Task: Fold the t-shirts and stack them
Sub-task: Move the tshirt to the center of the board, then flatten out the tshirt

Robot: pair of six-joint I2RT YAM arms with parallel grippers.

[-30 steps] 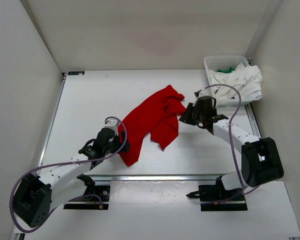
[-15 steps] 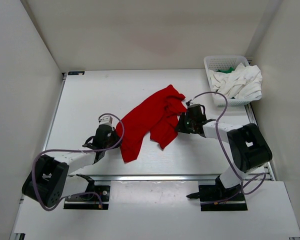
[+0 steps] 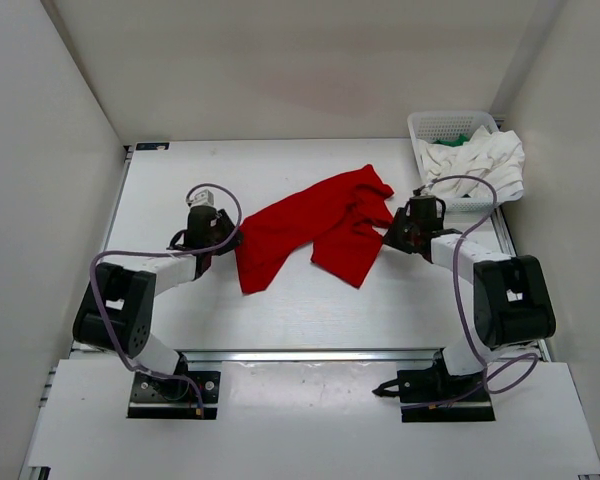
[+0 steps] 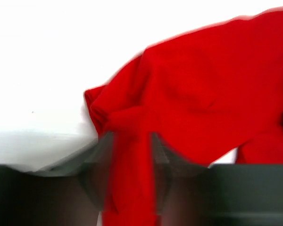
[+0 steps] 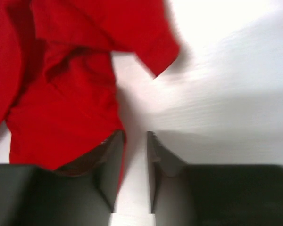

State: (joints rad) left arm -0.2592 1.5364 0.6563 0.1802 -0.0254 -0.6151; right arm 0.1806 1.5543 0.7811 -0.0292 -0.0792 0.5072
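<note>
3 t-shirts belong to the job, but only the red t-shirt (image 3: 315, 225) lies out on the table (image 3: 170, 180), stretched in a rumpled band across the middle of the top view. The white t-shirt (image 3: 485, 160) is heaped in the basket (image 3: 442, 124) at the upper right, spilling over its rim, with a scrap of the green t-shirt (image 3: 456, 140) beside it. The red cloth looks light, limp and quick to crease, so it should slide on the smooth surface and sag wherever unsupported; 2 matching points on a hem or the shoulders would serve better than a bunched fold. The left gripper (image 3: 225, 240) is opening around a twisted rope of red cloth at the band's lower-left end. The right gripper (image 3: 393, 232) sits at the band's right edge, fingers nearly together; a red sliver may be caught there, yet bare table shows through the gap, so I cannot tell whether it grips. Both wrist views are blurred, neck and sleeves are lost among the folds, and most of the green t-shirt is buried.
</note>
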